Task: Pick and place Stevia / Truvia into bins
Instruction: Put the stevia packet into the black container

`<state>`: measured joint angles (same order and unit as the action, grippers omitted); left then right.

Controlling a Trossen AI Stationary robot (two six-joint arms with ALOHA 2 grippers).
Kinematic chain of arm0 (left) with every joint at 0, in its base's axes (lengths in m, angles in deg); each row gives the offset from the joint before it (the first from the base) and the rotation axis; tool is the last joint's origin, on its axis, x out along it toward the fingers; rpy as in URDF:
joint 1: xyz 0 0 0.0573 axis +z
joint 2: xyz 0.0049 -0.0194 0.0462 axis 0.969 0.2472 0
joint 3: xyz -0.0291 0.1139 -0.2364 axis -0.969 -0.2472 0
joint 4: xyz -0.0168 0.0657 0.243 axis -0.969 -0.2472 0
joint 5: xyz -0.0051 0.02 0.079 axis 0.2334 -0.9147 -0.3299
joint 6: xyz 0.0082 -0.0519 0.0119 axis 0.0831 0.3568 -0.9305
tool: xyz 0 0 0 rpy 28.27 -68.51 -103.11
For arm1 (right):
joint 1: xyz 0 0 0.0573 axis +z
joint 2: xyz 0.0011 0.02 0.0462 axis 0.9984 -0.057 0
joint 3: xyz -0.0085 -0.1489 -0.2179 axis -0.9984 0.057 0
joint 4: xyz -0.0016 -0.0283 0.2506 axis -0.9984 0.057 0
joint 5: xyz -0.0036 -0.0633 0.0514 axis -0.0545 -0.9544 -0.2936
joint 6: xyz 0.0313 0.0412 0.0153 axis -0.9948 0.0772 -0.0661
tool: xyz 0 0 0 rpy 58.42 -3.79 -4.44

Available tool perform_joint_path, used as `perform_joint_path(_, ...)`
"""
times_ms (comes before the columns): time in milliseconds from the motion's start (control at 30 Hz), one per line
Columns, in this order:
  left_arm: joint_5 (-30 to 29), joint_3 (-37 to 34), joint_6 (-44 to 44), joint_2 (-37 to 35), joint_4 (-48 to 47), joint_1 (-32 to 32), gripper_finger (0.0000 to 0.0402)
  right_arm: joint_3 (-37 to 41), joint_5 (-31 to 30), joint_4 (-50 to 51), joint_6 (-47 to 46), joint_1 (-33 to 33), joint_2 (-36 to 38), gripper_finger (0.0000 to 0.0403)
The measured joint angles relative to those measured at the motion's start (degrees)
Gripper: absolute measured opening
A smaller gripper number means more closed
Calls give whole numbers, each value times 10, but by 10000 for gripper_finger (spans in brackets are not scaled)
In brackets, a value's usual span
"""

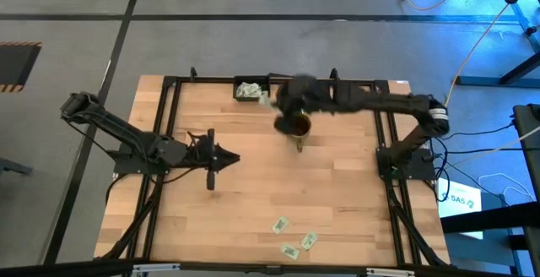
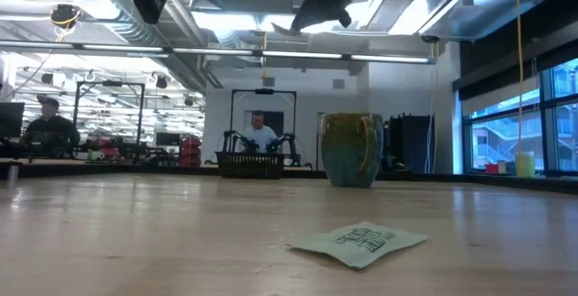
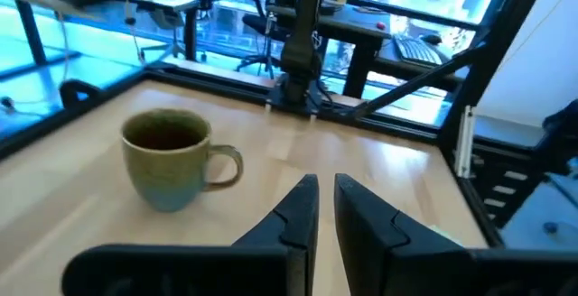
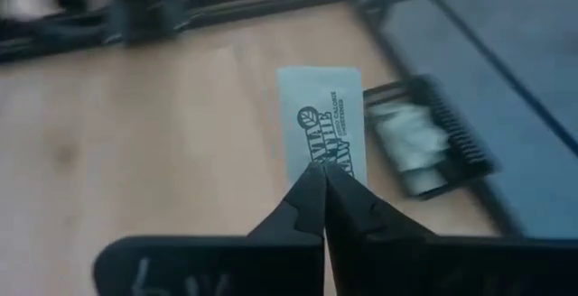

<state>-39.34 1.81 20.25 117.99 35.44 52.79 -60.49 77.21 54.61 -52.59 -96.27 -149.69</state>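
Right wrist view shows the right pincer (image 4: 322,180) closed on the short edge of a sachet (image 4: 321,123), which sticks out flat past the fingertips above the table (image 4: 135,134); the black tray (image 4: 424,143), already holding sachets, lies just beyond it. In the high view this pincer (image 1: 272,101) hangs at about 12 o'clock on the table, between the tray (image 1: 250,89) at the far edge and the mug (image 1: 295,125) beside it. Three more sachets (image 1: 293,236) lie loose near 6 o'clock, well apart from the tray; one of them (image 2: 359,241) lies flat in the foreground of the low view, with the mug (image 2: 350,148) standing upright farther back. These packets look very light, thin and limp, likely to bend or slip, so a pinch on one short edge, as here, seems the sound hold, and a flat one would probably need an edge nipped off the wood. The left pincer (image 1: 211,160) waits at about 9 o'clock, its fingers (image 3: 298,219) nearly together with a narrow gap and nothing between them, facing the mug (image 3: 167,156).
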Motion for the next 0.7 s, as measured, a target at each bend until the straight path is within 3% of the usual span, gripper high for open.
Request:
perform_joint_path(233,1,0,-40,-4,-16,28,33,-111,17,0,15,-100,-105,0)
perform_joint_path(700,23,0,-24,-4,-75,66,33,-318,65,65,31,-173,-366,0)
